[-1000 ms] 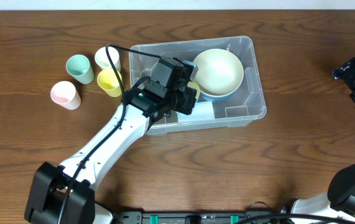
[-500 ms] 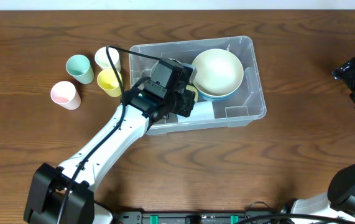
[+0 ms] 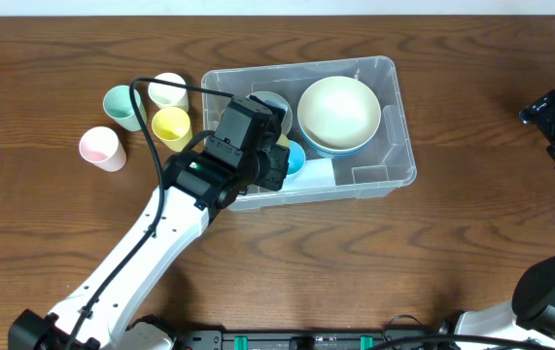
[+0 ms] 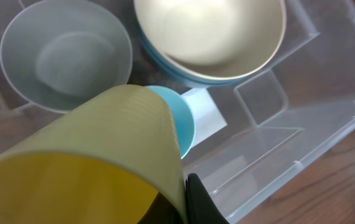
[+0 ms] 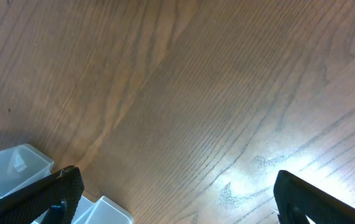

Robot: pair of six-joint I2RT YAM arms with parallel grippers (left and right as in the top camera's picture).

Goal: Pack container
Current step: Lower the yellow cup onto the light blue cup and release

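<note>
- Two claws are in view. The left claw (image 3: 275, 163) is clamped tight on the wall of an olive-yellow cup (image 4: 90, 168) and holds it over the left half of the container (image 3: 401, 126). The right claw (image 5: 180, 190) is spread wide and empty, well apart over bare bench (image 5: 196, 93).
- Container location: centre of the bench. It holds a cream bowl (image 3: 338, 109) nested in a blue bowl (image 3: 345, 149), a grey cup (image 4: 65, 53) and a blue cup (image 4: 180, 121).
- Risk: the held cup hangs just beside the blue cup, and contact cannot be judged. An off-centre release would likely tip it or knock the blue cup over.
- Risk: a narrow pinch on a smooth wall may slip if the arm swings.
- Risk: a mint cup (image 3: 121, 105), white cup (image 3: 168, 89), yellow cup (image 3: 172, 126) and pink cup (image 3: 100, 148) wait left of the container, where free floor looks scarce.
- View difference: only the left wrist view shows the held cup clearly, because the arm hides most of it from overhead. Only the overhead view shows the bench cups.
</note>
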